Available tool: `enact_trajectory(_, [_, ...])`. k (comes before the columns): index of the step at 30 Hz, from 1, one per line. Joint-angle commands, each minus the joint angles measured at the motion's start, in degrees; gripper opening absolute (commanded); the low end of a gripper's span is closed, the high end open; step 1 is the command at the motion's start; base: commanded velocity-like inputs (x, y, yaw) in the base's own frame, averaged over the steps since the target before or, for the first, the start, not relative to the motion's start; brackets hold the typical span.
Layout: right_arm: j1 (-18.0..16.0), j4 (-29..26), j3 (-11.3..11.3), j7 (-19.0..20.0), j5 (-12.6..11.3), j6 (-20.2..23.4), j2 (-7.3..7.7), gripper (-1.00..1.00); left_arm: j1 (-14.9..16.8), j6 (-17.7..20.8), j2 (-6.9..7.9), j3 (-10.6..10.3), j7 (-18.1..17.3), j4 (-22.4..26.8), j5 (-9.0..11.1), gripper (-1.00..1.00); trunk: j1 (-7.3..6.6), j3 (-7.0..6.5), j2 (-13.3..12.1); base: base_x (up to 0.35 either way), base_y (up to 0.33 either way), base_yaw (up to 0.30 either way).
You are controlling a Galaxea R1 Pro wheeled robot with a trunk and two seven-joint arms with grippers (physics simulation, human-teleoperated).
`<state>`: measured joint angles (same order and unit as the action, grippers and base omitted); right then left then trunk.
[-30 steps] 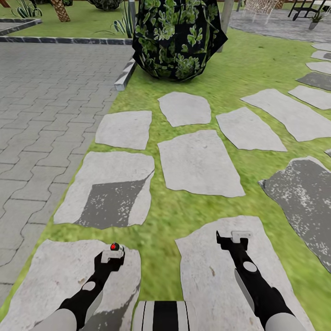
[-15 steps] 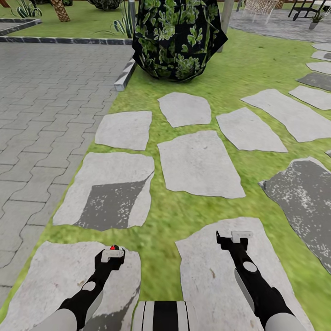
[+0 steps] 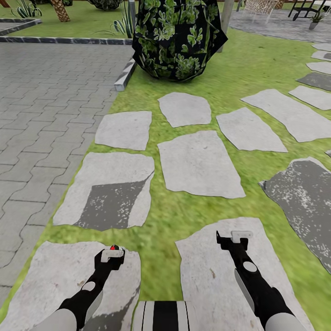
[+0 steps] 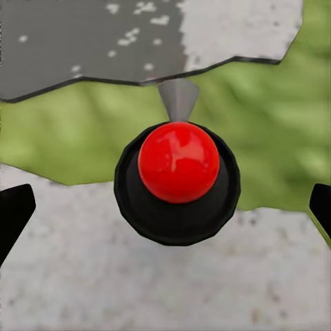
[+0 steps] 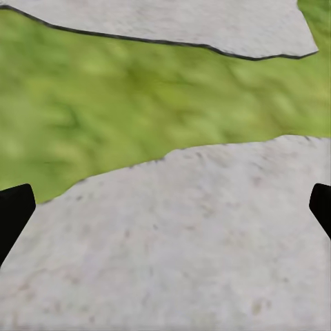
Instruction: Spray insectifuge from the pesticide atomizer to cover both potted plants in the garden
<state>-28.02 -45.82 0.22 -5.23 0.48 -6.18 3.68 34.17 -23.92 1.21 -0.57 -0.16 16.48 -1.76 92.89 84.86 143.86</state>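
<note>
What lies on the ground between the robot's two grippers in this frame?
In the head view, a strip of green lawn separates the stepping stone under the left gripper, which carries the pesticide atomizer, from the stone under the right gripper.

Big dark leafy bush (image 3: pixel 177 37) top centre; grey brick paving (image 3: pixel 41 105) left; palm trunk (image 3: pixel 60 10) upper left; white wicker chair (image 3: pixel 259 7) upper right.

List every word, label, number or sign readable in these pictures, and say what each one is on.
None: no readable text anywhere.
The pesticide atomizer in the left claw shows its red top and dark collar end-on; no label face is visible.
The stepping stones, paving and big bush carry no lettering or signs.
The right claw bears no markings.
</note>
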Motion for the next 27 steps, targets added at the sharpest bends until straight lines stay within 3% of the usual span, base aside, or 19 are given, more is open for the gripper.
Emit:
enact_trajectory(1, [-0.02,0.03,0.04,-0.17,0.05,-0.15,0.01,1.00,0.02,-0.20,0.02,-0.04,-0.02,-0.04,-0.18,1.00,-0.01,0.03,0.01,0.000,0.000,0.000])
enact_trajectory(6, [-0.02,0.03,0.04,-0.19,0.05,-0.15,0.01,1.00,0.02,-0.19,-0.05,-0.04,-0.02,-0.04,-0.19,1.00,-0.01,0.03,0.01,0.000,0.000,0.000])
enact_trajectory(7, [-0.02,0.03,0.04,-0.18,0.05,-0.15,0.01,1.00,0.02,-0.16,-0.06,-0.04,-0.02,-0.04,-0.18,-1.00,-0.01,0.03,0.01,0.000,0.000,0.000])
enact_trajectory(27, [-0.02,0.03,0.04,-0.19,0.05,-0.15,0.01,1.00,0.02,-0.25,0.11,0.05,-0.02,-0.04,-0.09,-1.00,-0.01,0.03,0.01,0.000,0.000,0.000])
